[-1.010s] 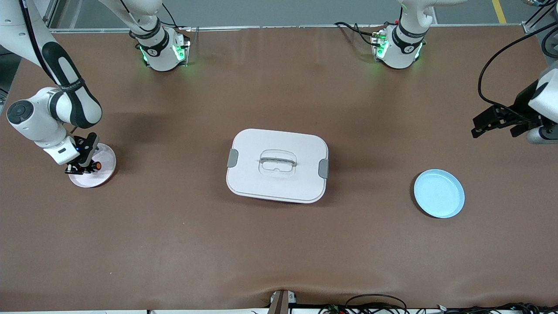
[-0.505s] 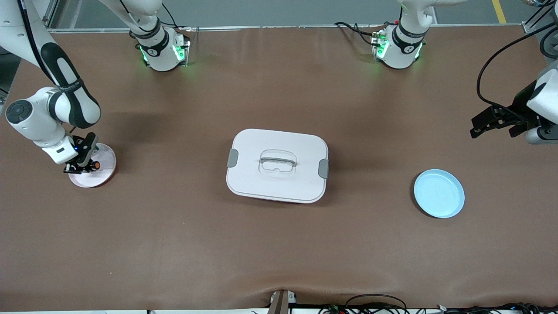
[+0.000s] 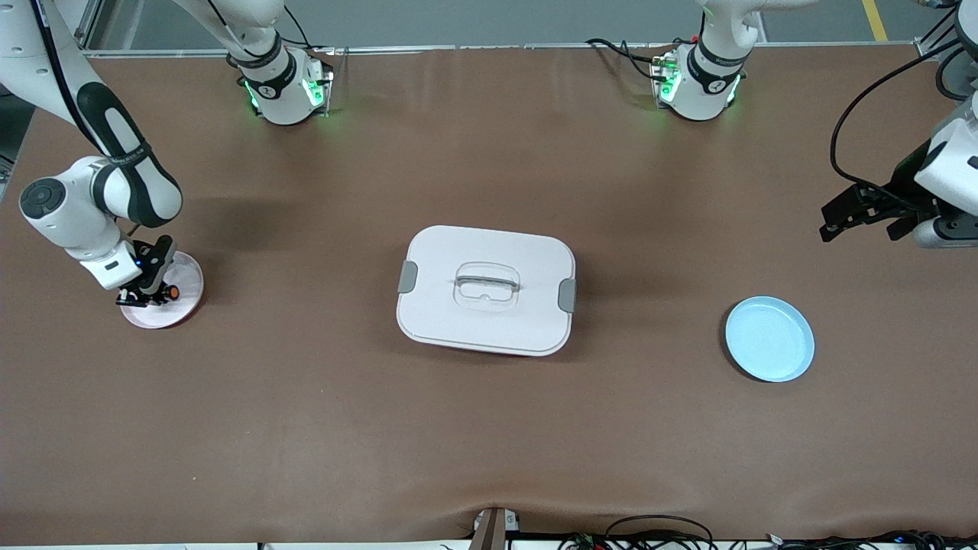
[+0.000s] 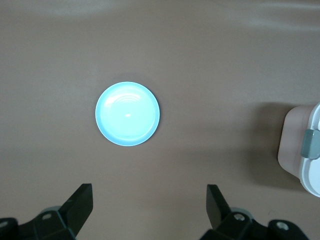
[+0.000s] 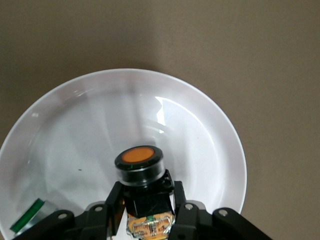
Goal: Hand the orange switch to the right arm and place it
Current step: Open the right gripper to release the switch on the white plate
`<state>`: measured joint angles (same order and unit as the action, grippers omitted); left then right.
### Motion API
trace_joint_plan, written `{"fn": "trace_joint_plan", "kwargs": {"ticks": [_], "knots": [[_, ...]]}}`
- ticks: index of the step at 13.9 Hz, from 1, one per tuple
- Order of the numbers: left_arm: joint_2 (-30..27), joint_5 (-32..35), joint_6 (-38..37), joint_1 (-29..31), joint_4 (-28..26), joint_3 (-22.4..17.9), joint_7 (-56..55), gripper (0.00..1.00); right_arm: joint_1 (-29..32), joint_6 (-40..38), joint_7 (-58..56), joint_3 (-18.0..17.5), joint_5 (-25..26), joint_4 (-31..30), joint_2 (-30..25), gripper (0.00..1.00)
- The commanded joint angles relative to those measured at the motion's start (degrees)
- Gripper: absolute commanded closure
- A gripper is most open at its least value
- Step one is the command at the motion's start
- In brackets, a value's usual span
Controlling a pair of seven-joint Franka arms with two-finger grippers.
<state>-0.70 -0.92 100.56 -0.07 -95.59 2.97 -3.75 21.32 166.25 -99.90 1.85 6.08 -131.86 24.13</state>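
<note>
On the brown counter [image 3: 306,428], your right gripper [image 5: 145,202] has its fingers clamped on the orange switch [image 5: 139,165] over the white plate [image 5: 210,125]; it looks light, rigid, slippery, so hold the black body. Left gripper [image 4: 150,205] waits spread near the blue plate [image 4: 127,114].

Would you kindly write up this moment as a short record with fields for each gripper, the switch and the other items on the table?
right gripper: shut on the orange switch, low over the white plate
left gripper: open, up in the air above bare table at the left arm's end; that arm waits
blue plate: nothing on it, toward the left arm's end
white lidded box: closed, mid-table
green bit: lies on the white plate
</note>
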Motion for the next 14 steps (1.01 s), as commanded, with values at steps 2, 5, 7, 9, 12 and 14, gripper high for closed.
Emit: {"fn": "trace_joint_plan", "kwargs": {"ticks": [2,5,7,9,12,14], "knots": [[-1.8,0.9,1.2,0.4,-1.7,0.7,0.7,0.00,0.5,-0.4,3.0,-0.5,1.4,-0.3,-0.8,0.00],[-1.4,1.0,1.0,0.4,-0.5,0.8,0.2,0.00,-0.1,-5.9,4.6,-0.6,1.4,0.2,-3.8,0.00],[-1.4,0.9,0.6,0.4,-0.5,0.8,0.1,0.00,-0.1,-10.0,6.4,-0.6,1.4,0.2,-6.6,0.00],[-1.4,0.9,0.6,0.4,-0.5,0.8,0.2,0.00,0.5,-14.9,6.7,-0.6,1.3,1.2,-9.0,0.00],[-1.4,0.9,0.6,0.5,-0.5,0.8,0.2,0.00,1.1,-27.0,12.6,-0.6,1.3,6.1,-12.1,0.00],[-1.4,0.9,0.6,0.5,-0.5,0.7,0.2,0.00,0.7,-34.9,19.3,-0.9,1.2,9.6,-13.8,0.00]]}}
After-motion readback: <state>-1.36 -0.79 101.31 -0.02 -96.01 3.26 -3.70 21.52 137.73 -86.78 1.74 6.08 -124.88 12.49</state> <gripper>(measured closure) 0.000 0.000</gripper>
